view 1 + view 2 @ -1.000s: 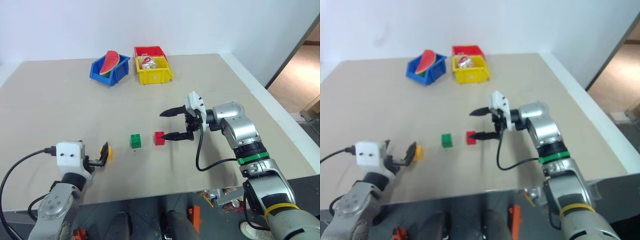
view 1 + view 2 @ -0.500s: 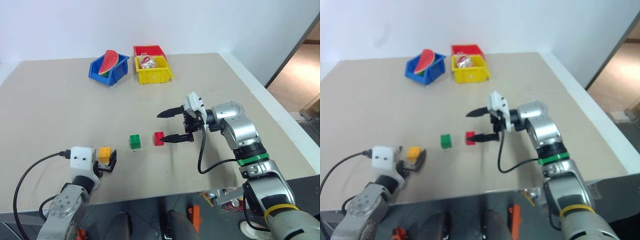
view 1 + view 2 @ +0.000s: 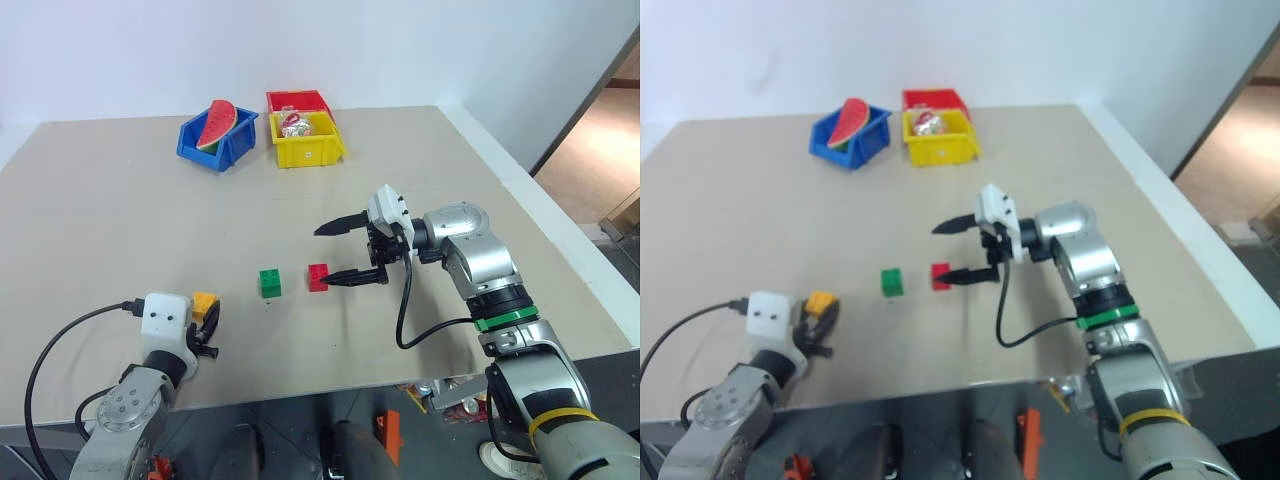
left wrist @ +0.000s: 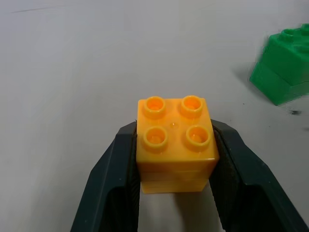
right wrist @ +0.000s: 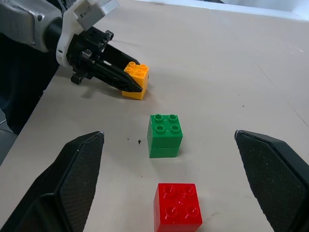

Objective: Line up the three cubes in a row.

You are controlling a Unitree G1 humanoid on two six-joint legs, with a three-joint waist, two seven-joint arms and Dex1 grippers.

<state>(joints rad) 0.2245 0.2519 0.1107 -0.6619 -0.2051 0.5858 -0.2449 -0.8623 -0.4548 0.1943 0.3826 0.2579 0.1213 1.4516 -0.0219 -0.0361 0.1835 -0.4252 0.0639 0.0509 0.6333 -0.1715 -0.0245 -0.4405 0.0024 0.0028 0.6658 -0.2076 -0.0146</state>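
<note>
Gripping the yellow-orange cube (image 4: 175, 144) on both sides, the left gripper (image 3: 208, 327) sits clamped on it near the table's (image 3: 120, 220) front-left edge, cube resting on the surface. Green cube (image 3: 270, 282) and red cube (image 3: 318, 276) stand side by side w/ a small gap, mid-table, well right of the orange one. Right gripper (image 3: 338, 252) hovers just right of the red cube, fingers wide apart, nothing between them. Blue, yellow & red bins sit at the far side.
</note>
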